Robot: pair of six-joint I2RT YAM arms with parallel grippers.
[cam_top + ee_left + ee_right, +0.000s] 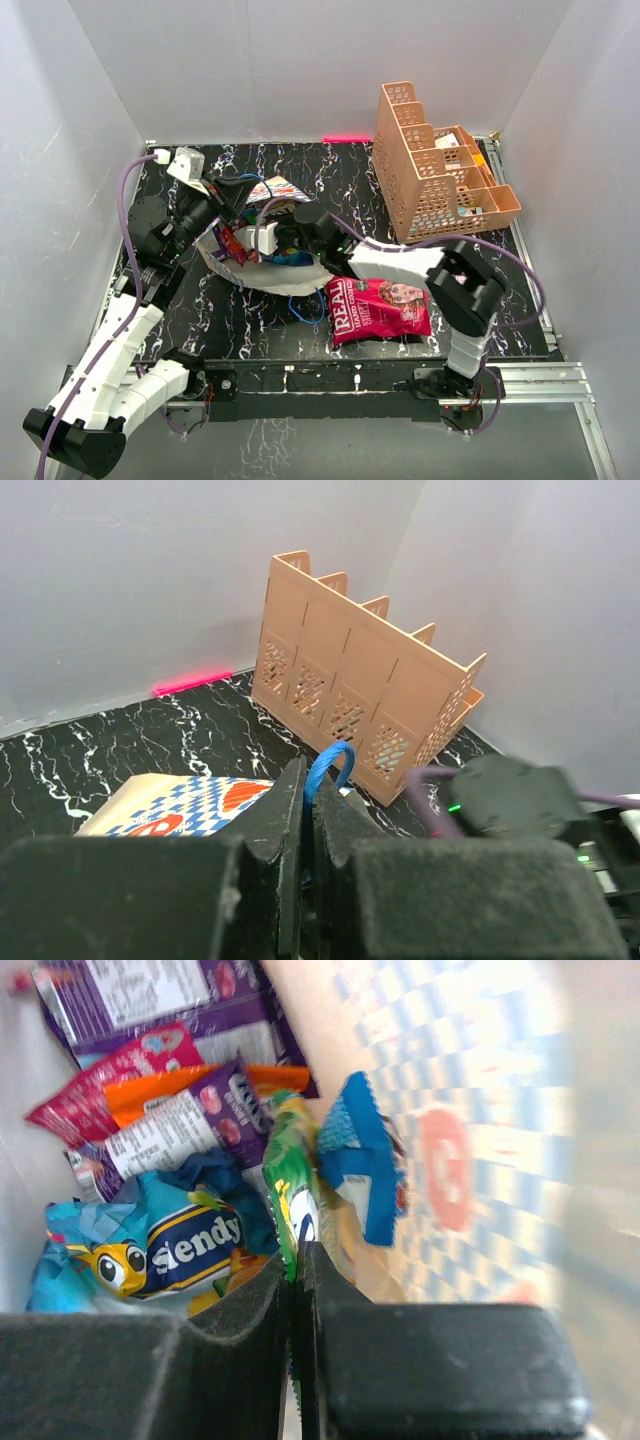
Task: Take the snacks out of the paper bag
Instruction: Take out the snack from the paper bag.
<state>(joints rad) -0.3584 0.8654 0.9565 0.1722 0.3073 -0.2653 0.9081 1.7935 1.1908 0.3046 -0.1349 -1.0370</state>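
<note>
Overhead, we see the paper bag standing open at the top, the red "REAL" bag outside at its four o'clock, and the right arm reaching in. From the left wrist, our left gripper is clenched on the blue cord handle, with the orange lattice rack at one o'clock. From the right wrist, our right gripper pinches a yellow-green packet inside the bag.

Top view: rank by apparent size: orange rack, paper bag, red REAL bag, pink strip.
1. orange rack
2. paper bag, crumpled and partly covered, so its place against the rack is unsure
3. red REAL bag
4. pink strip
</note>
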